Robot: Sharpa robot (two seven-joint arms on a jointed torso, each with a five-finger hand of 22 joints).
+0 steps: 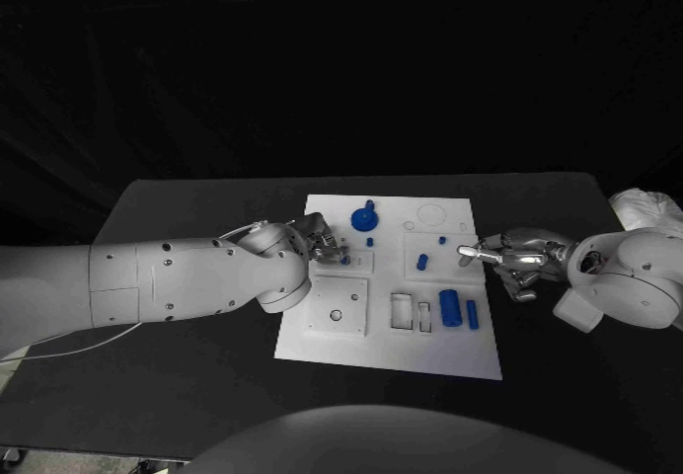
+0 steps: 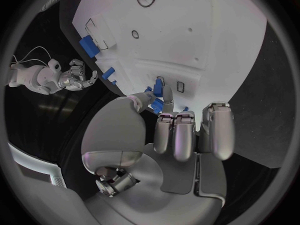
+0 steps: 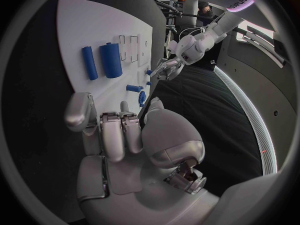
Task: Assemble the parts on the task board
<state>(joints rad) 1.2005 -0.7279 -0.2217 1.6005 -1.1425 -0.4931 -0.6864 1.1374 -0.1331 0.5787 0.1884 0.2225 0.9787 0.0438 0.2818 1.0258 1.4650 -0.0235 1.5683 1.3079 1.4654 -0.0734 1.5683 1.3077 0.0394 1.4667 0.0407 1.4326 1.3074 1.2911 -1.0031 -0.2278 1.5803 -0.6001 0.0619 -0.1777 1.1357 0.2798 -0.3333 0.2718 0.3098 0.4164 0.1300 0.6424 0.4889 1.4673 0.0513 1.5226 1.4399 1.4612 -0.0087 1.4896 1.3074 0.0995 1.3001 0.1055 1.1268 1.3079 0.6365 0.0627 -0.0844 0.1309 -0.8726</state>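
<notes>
left hand (image 1: pixel 316 244): fingers' hold unclear | right hand (image 1: pixel 508 259): fingers spread, empty

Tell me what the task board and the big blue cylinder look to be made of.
Task board: likely matte white plastic or painted sheet, flat and even with crisp cut-out recesses. Big blue cylinder: probably plastic, uniform saturated blue with a soft sheen, though the look leaves it open.

A black worktop (image 1: pixel 186 395) carries the white task board (image 1: pixel 427 351), which lies flat at its middle, long side running from twelve o'clock toward six. At about three o'clock, near the worktop's edge, rests a crumpled white cloth (image 1: pixel 647 210).
</notes>
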